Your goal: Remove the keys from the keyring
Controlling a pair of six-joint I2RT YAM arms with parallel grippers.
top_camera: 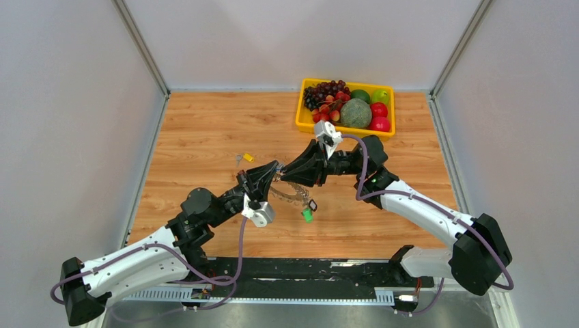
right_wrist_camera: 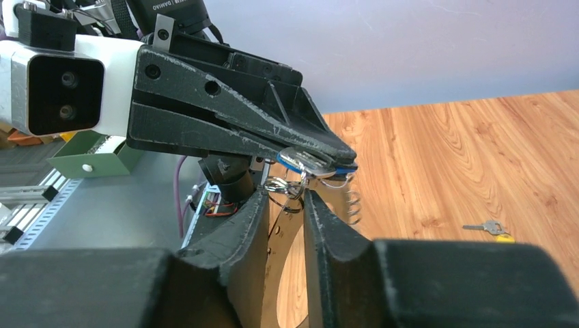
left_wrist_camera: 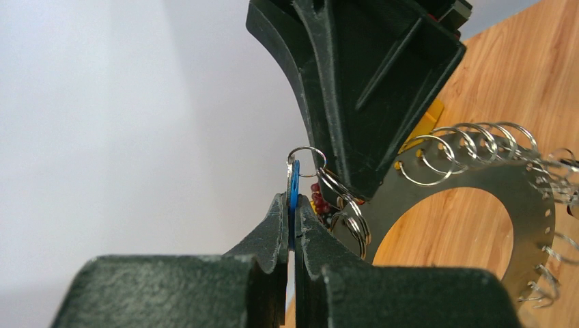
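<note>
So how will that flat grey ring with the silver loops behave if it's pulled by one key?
Probably stiff: the flat dark grey doughnut-shaped ring shows no bend or sag. Its small silver wire loops likely swing and snag, as they stand at differing angles. The thin blue-headed key, pinched edge-on in the shut jaws of the left gripper, may pivot.

Robot lab cell. Plain grey partition walls (top_camera: 68, 102) on aluminium posts (top_camera: 140, 44) box in my wood-top bench (top_camera: 205, 130) on three sides. Black mounting rail (top_camera: 307, 270) sits back behind my fingers (top_camera: 267, 171), yellow crate (top_camera: 300, 116) of fruit (top_camera: 356, 113) out beyond them.
</note>
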